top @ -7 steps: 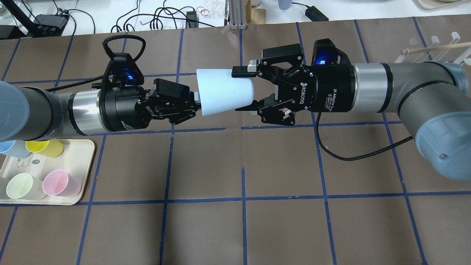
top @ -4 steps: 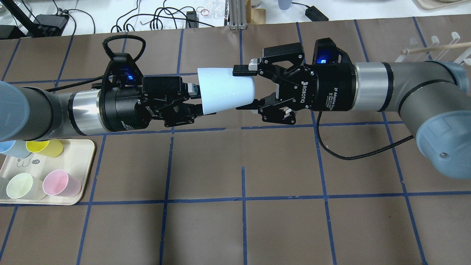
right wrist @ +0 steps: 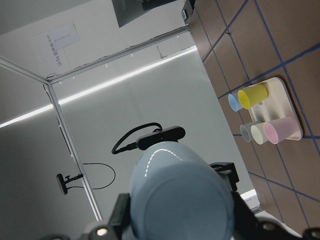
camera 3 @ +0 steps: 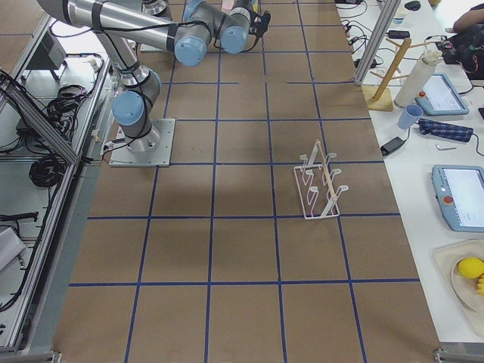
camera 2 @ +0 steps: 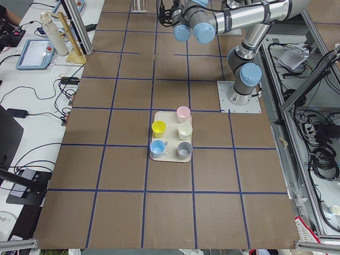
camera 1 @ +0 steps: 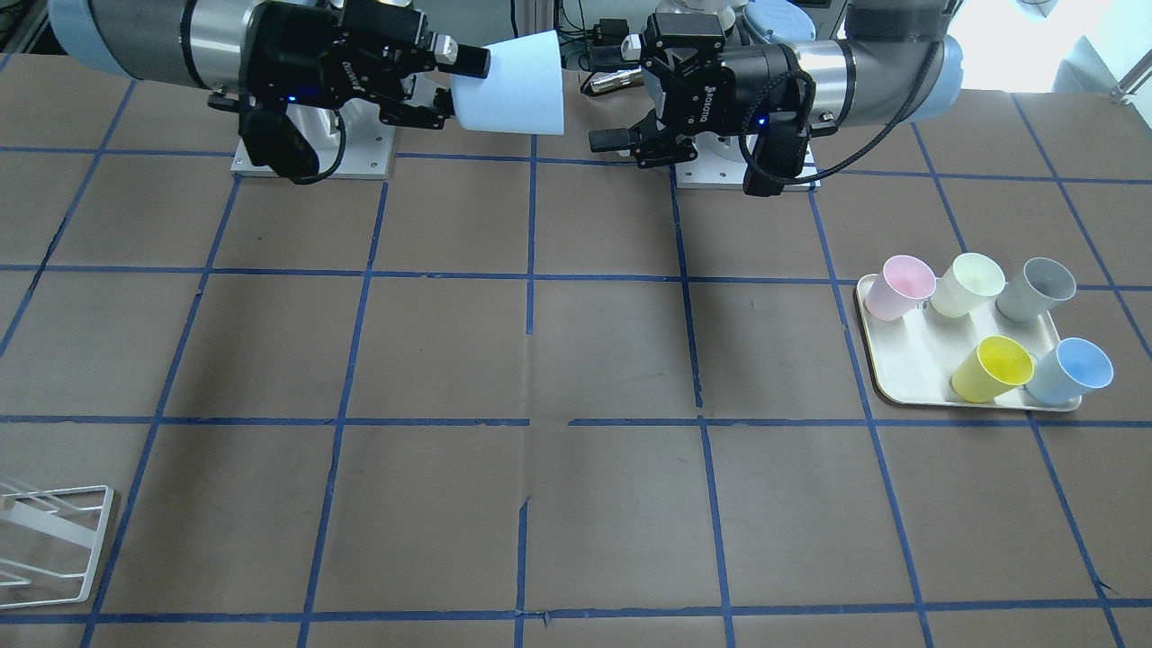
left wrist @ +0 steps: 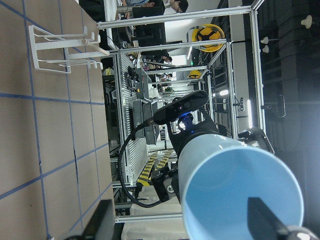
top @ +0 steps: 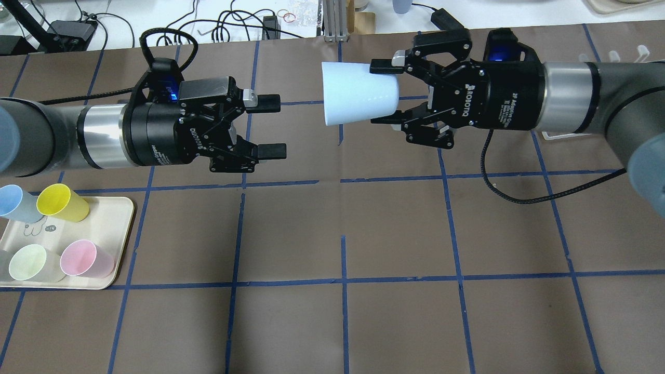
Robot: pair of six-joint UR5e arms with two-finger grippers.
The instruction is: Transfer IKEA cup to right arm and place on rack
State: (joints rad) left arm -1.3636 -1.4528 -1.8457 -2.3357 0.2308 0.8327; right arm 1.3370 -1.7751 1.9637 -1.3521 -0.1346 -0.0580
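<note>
My matt black right gripper (top: 383,93) holds the IKEA cup (top: 353,93), smooth pale blue plastic with a soft sheen. Brushed silver metal rings my right arm (top: 566,96); the table (top: 395,322) wears what looks like matt brown paper.

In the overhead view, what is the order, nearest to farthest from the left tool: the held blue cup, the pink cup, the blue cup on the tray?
1. IKEA cup, in the right tool, facing the left tool.
2. pink cup, on the tray's right side.
3. blue cup, tray's far left corner.
</note>
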